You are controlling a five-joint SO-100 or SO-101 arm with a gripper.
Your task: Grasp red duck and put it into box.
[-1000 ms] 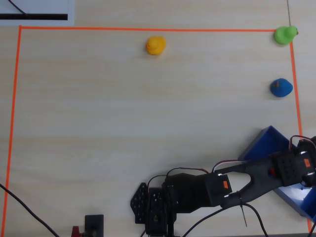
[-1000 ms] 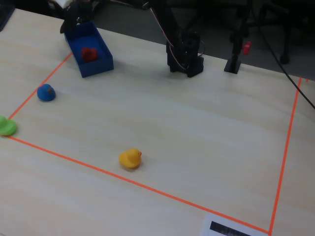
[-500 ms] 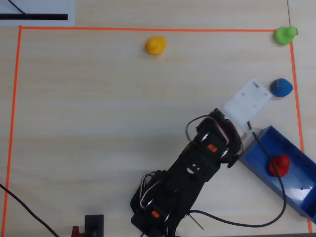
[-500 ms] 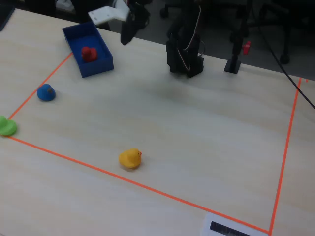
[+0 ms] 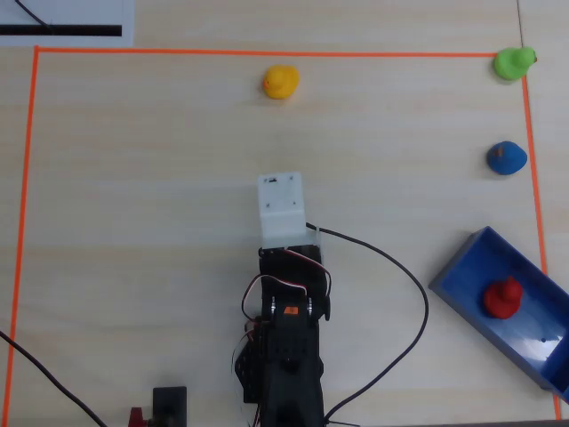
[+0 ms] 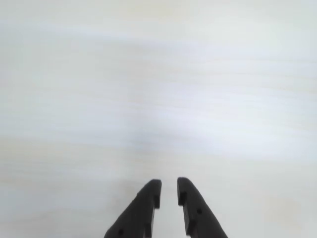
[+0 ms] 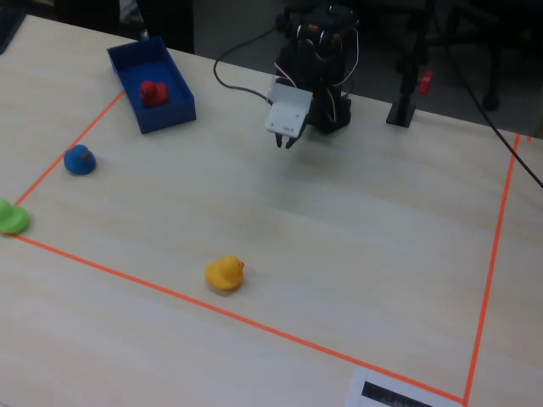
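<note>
Standing here watching, I'd say the job is basically done. The red duck [image 5: 501, 297] is sitting inside the box [image 5: 471, 266], well off to the side of the fingers [image 6: 169, 191] and nowhere near their reach. In the fixed view you can see it lying in the box [image 7: 176, 108] too, duck [image 7: 152, 91] roughly mid-tray.

The fingers are nearly closed, just a thin gap between the tips, and there's nothing in them, only bare counter [image 6: 158, 89] out ahead. The arm is tucked in close to its base, pointing at the middle of the taped area.

The yellow duck [image 5: 280, 82], blue duck [image 5: 506, 157] and green duck [image 5: 513, 61] are all far from the fingers. My guess is the next move is just parking the arm, nothing left to grab.
</note>
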